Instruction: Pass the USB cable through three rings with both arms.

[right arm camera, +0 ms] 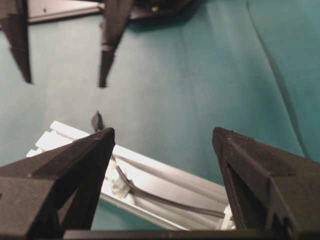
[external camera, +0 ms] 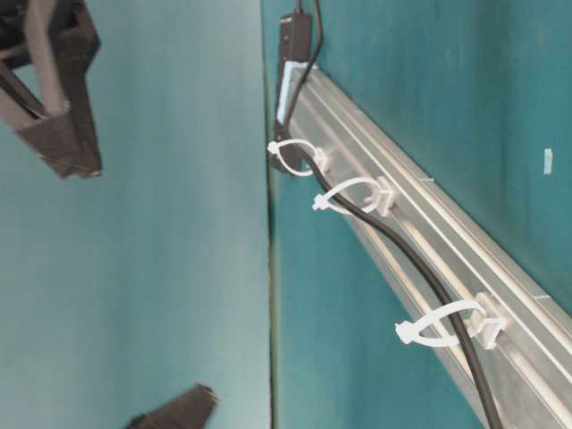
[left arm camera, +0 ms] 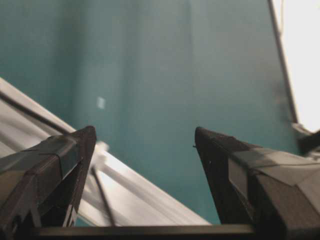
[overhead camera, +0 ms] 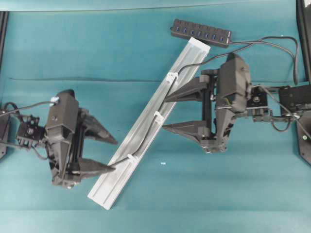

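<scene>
Cable [overhead camera: 146, 141] runs through all three rings [overhead camera: 158, 117] on the rail [overhead camera: 121, 170]; both pincers, left [overhead camera: 103, 154] and right [overhead camera: 176, 111], spread, holding nothing — threading looks done.

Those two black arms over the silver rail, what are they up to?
They are threading a USB cable through three rings clipped along a silver rail. The cable already runs through all three and leads back to a black hub. The left gripper and right gripper both stand open on either side of the rail, holding nothing.
</scene>
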Robot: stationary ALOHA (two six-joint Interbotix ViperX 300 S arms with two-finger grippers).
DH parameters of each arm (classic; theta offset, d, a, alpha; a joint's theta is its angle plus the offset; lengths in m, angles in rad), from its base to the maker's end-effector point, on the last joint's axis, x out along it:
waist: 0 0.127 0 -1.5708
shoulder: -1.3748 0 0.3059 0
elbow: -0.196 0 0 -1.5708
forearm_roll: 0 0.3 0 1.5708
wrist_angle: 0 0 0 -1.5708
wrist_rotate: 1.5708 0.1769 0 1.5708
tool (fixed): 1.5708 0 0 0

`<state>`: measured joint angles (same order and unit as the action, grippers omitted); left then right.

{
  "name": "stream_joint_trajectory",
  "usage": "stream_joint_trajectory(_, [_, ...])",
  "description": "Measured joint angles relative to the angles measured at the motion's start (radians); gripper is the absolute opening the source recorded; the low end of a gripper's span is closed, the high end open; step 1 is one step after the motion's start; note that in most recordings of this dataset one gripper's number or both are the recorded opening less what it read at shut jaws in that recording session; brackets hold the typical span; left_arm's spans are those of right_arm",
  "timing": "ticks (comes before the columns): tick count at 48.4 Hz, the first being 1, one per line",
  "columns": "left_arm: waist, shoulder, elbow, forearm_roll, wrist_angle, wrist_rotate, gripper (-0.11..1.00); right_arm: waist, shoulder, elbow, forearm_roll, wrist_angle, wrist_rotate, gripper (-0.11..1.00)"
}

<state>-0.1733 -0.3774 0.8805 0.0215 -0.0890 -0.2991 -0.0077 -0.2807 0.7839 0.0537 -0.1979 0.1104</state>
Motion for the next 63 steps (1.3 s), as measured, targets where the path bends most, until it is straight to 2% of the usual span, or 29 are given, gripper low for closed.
stream_joint_trajectory(10, [0.005,-0.029,-0.009,0.0,-0.005,0.063,0.87,0.0,-0.018,0.017,0.0,0.0,0.0,0.85])
stream_joint_trajectory(23, [0.021,-0.083,-0.008,0.0,-0.048,0.069,0.87,0.002,-0.04,0.02,0.0,0.0,0.0,0.85])
stream_joint_trajectory(41, [0.021,-0.137,0.009,0.0,-0.032,0.074,0.87,0.008,-0.072,0.032,0.0,0.0,0.0,0.85])
stream_joint_trajectory(63, [0.044,-0.284,0.04,0.0,-0.028,0.083,0.87,0.028,-0.198,0.118,0.0,0.011,0.0,0.85])
